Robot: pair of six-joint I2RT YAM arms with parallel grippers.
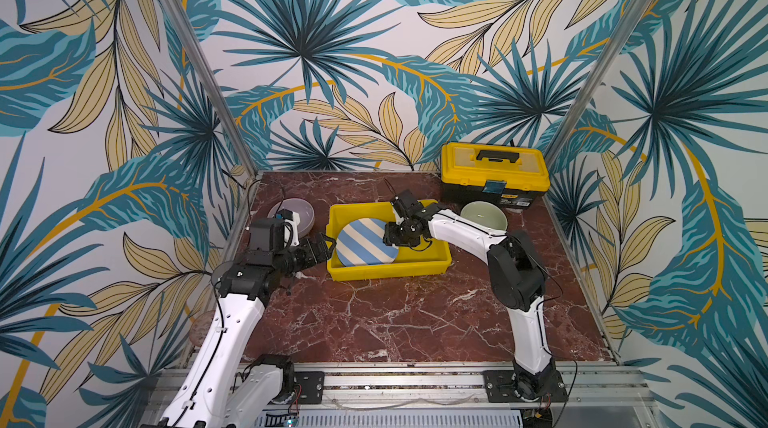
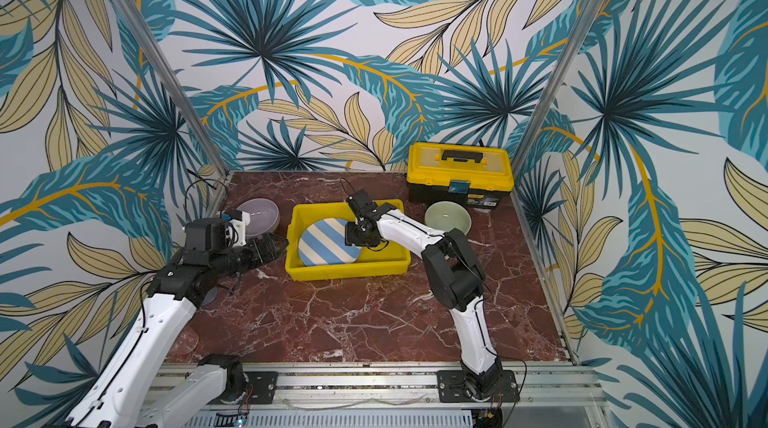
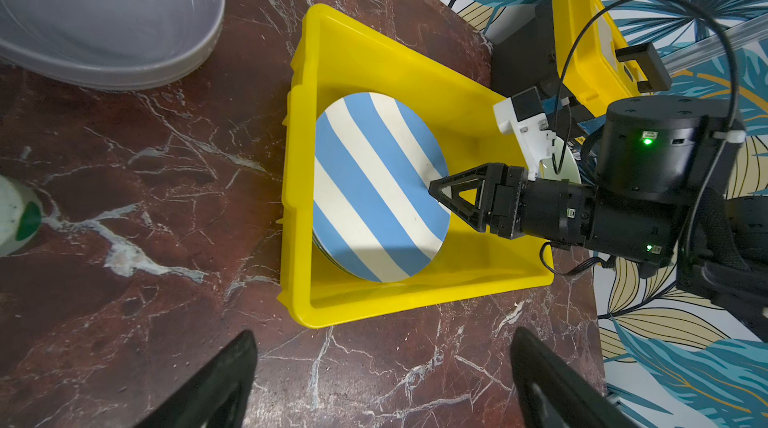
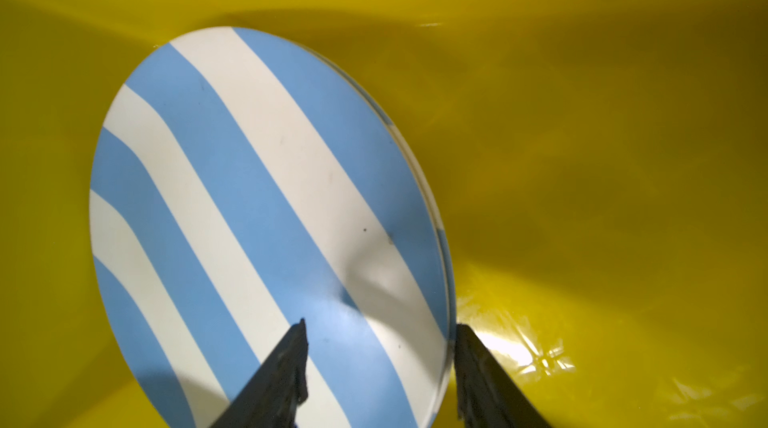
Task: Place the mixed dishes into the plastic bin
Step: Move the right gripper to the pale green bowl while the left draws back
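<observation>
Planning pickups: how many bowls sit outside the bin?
2: the lilac bowl left of the bin, the pale green bowl right of it, before the toolbox. The left arm may hide others.

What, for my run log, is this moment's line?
striped plate: in bin | right claw: open, straddling plate rim | left claw: open, empty

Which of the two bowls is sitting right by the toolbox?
The pale green bowl, just in front of the yellow-and-black toolbox; the lilac bowl sits on the yellow bin's other side.

No readable text is showing anywhere. A small yellow and white label (image 1: 515, 200) is sitting on the toolbox (image 1: 494, 174) front, its print too small to read.
</observation>
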